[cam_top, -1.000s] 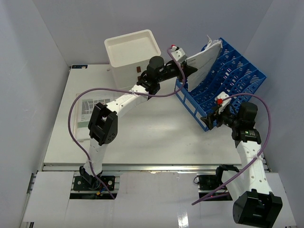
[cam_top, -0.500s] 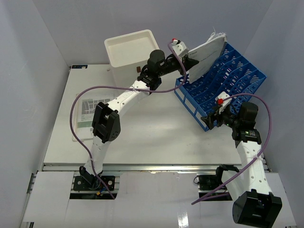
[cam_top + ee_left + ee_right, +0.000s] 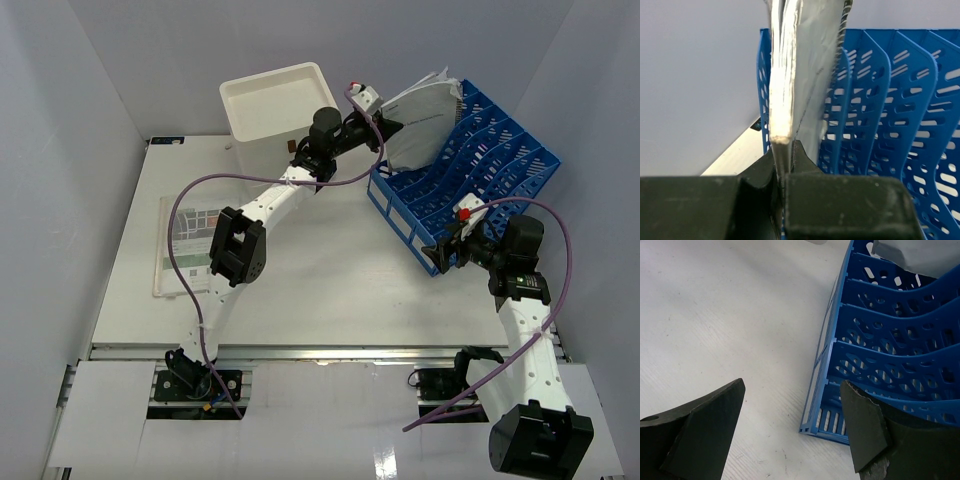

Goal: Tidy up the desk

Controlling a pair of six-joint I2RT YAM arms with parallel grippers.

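Pinching a sheaf of papers (image 3: 425, 112) edge-on, the left hand (image 3: 388, 127) holds it over the blue file rack (image 3: 490, 165), likely to slot it in. Spread apart, the right hand (image 3: 447, 247) brackets the rack's corner, seemingly ready to steady it on the white counter (image 3: 330, 280) below.

Blue rack (image 3: 480, 170), white box (image 3: 275, 105), sheaf (image 3: 425, 105), leaflet (image 3: 180, 250)
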